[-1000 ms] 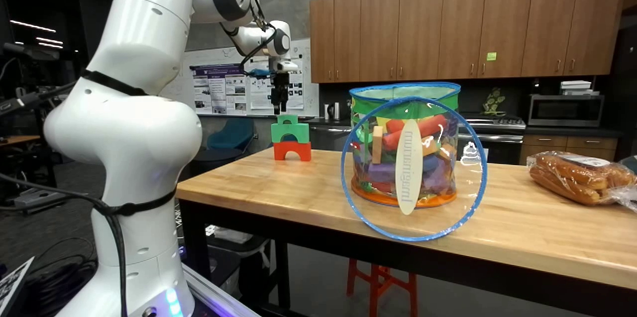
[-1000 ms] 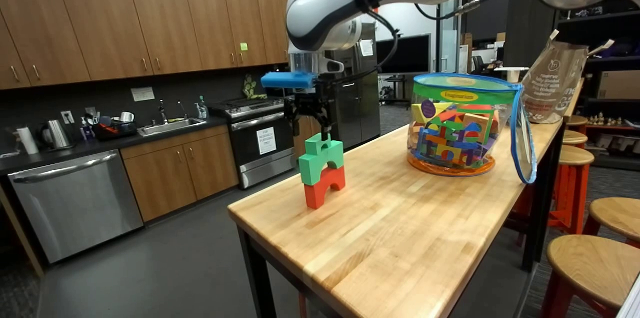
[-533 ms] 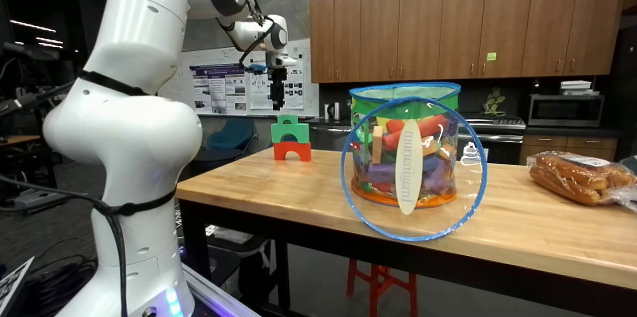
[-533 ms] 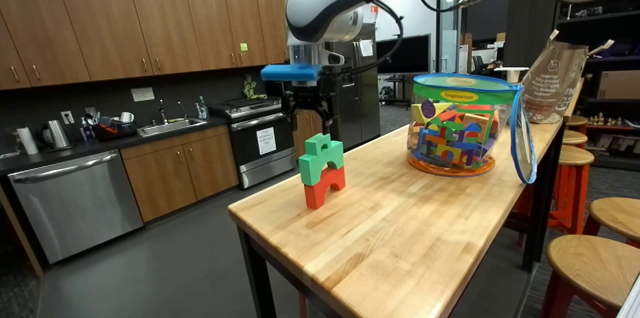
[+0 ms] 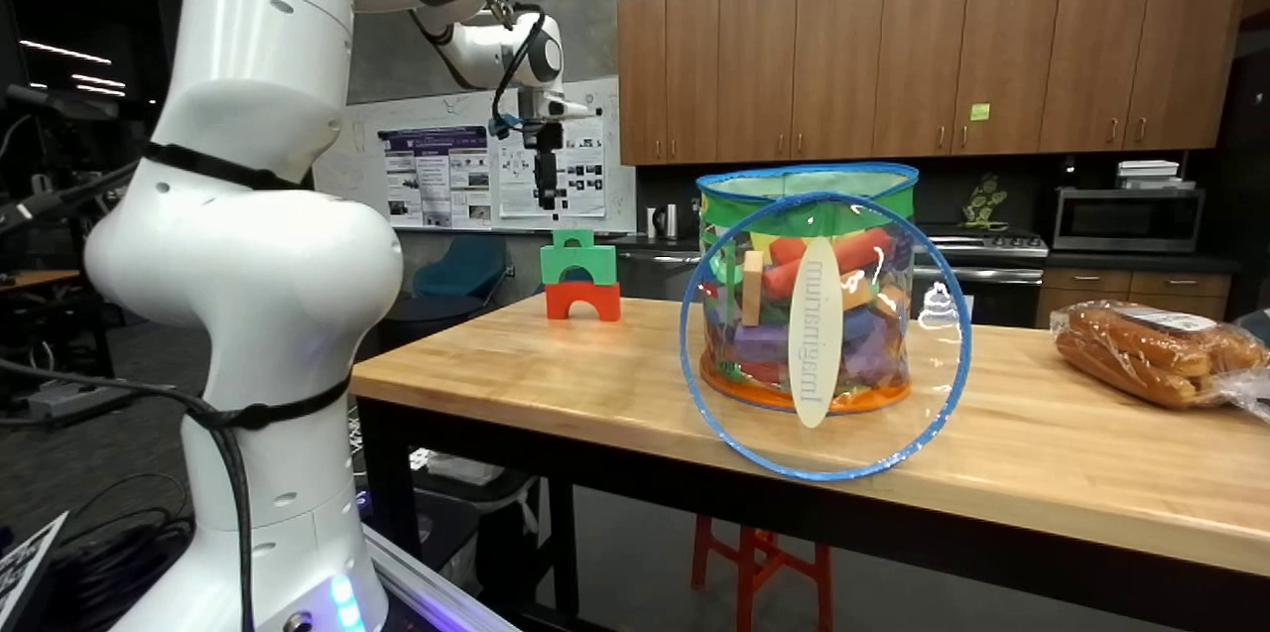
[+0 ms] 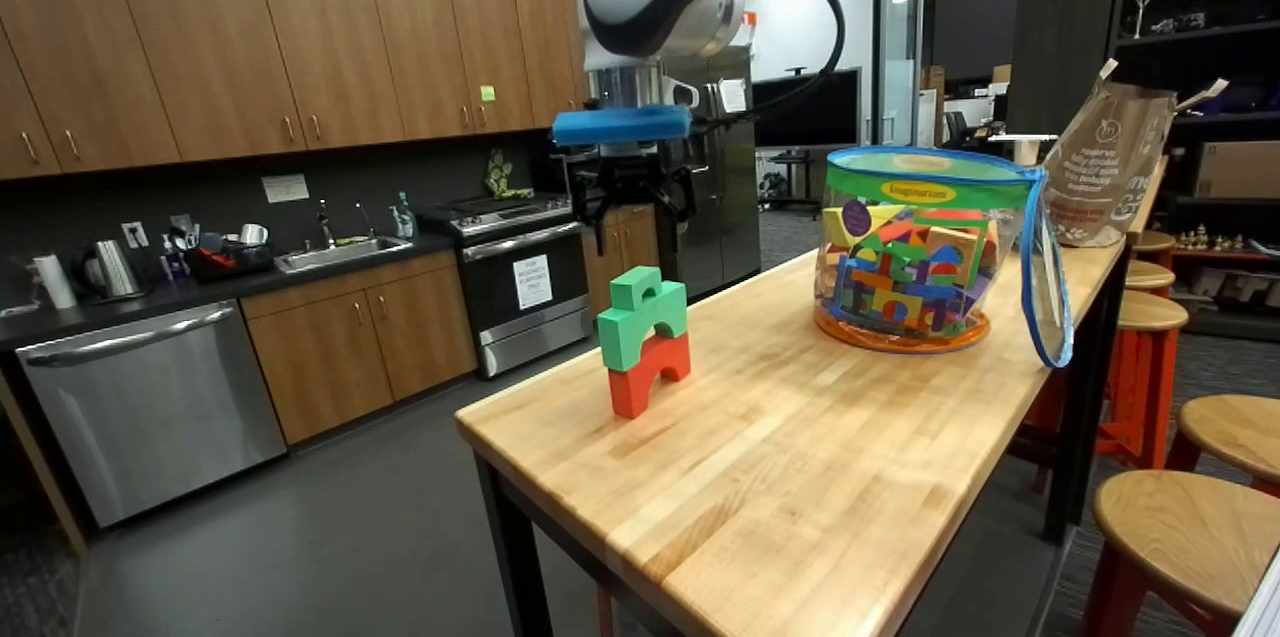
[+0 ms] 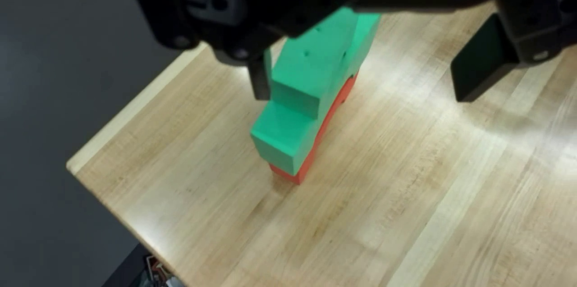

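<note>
Black and many-jointed, the tool (image 6: 640, 235) hangs spread wide with nothing in its grasp, above and apart from a small green arch-shaped block (image 6: 632, 291). That block sits upright on a larger green arch-shaped block (image 6: 622, 337), which rests in turn on a red arch-shaped block (image 6: 631, 391), the lowest piece, standing near a corner of the pale wooden counter (image 6: 780, 467). In both exterior views all three pieces look level and settled, so I judge the stacking done as it stands: each piece is seated, the tool is free of them, and none appears left to place. Farther along the counter stands a clear plastic drum (image 6: 862, 184) with a green band, holding many coloured blocks (image 6: 905, 267); its round, blue-edged clear lid (image 5: 816, 334) hangs open, and bread rolls in a plastic bag (image 5: 1151, 351) lie well apart.
</note>
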`<state>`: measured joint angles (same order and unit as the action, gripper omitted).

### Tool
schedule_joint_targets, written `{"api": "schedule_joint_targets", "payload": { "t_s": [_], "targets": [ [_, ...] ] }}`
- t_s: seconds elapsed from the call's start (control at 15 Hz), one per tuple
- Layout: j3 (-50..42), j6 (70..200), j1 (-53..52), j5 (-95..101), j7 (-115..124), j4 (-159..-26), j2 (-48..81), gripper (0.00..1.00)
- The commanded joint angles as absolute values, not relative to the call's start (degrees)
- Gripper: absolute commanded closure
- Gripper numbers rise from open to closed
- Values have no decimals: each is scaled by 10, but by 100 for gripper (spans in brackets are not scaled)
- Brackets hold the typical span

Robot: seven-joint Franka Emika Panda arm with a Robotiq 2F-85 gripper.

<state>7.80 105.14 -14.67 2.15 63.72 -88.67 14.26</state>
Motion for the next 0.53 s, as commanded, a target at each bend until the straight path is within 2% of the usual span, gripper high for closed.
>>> {"api": "schedule_joint_targets", "payload": {
  "t_s": [0.0,0.47],
  "targets": [
    [84,1044,-144,31,549,-944,87,0],
    [88,1060,-135,31,398,-1052,-6,0]
  ]
}}
